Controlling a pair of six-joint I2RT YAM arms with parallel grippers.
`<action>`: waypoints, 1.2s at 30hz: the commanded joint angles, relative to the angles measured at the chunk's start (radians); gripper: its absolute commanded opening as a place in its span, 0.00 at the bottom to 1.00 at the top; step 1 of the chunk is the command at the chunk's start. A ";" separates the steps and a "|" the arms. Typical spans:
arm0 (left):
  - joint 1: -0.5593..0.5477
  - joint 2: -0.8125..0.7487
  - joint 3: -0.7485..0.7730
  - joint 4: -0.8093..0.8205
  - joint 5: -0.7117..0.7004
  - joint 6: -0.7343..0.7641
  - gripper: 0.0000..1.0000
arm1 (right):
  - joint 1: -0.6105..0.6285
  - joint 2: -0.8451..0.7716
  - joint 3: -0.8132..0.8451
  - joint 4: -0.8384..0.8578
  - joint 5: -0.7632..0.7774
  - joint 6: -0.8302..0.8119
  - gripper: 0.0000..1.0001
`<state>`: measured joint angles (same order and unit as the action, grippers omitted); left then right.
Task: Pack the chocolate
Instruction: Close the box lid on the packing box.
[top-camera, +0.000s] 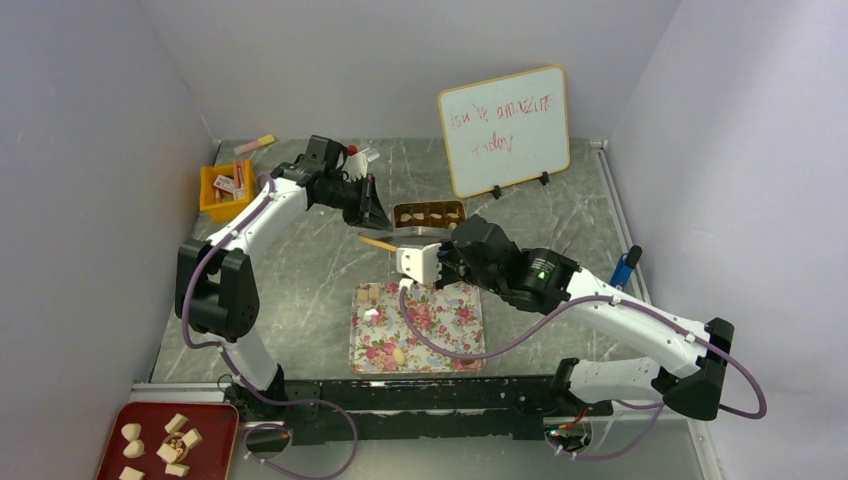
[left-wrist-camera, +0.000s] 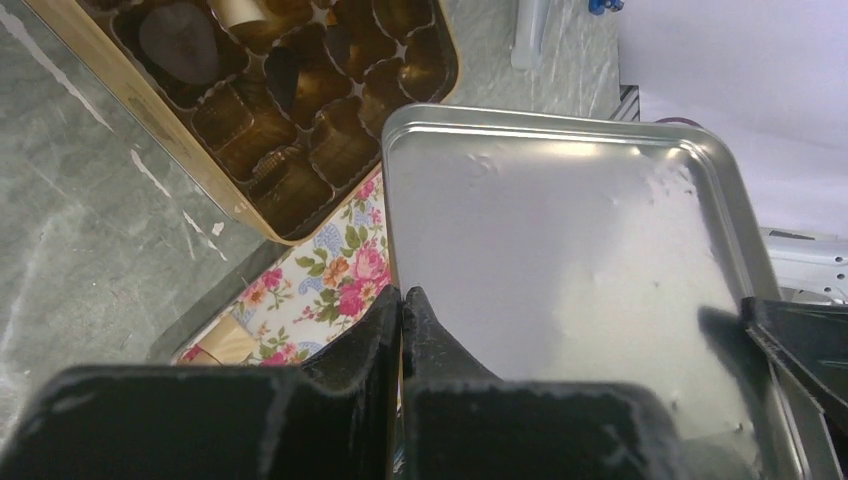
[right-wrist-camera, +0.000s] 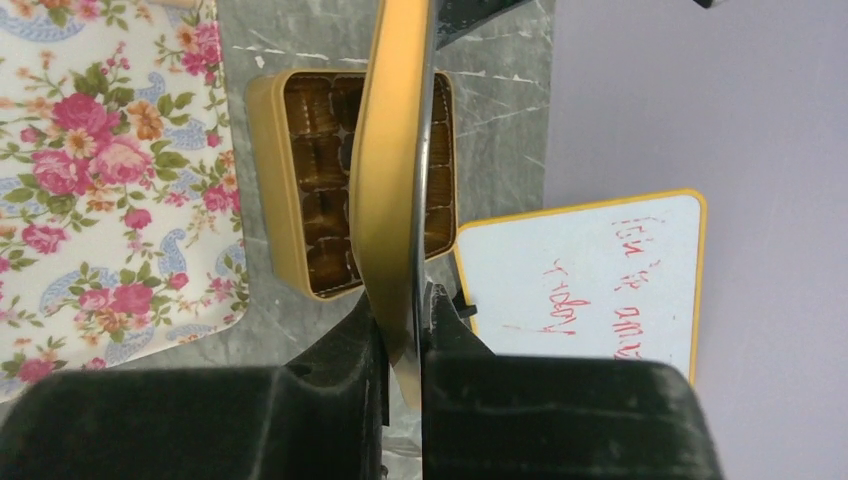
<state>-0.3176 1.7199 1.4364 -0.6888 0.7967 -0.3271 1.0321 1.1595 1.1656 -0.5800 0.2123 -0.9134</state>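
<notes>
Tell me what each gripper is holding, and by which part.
Both hold the same metal lid. The left gripper pinches the rim on one side; the right gripper clamps the rim on the opposite side.

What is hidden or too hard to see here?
- Right wrist view: the lid covers the middle of the chocolate box.
- Left wrist view: the top edge cuts off that box; the lid hides most of the floral tray.
- Top view: the bottom edge cuts off the red tray.
</notes>
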 joint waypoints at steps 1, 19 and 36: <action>-0.006 -0.029 0.018 0.035 0.045 -0.009 0.05 | 0.003 -0.021 0.012 0.068 0.042 0.018 0.00; 0.062 -0.078 -0.148 0.528 -0.162 -0.423 0.29 | 0.000 -0.046 0.019 0.110 -0.007 0.142 0.00; 0.160 -0.189 -0.420 1.032 -0.322 -0.712 0.30 | -0.202 0.011 0.164 0.049 -0.343 0.526 0.00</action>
<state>-0.1547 1.5768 1.0653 0.1890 0.4976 -0.9874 0.9001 1.1679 1.2659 -0.5797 0.0326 -0.5625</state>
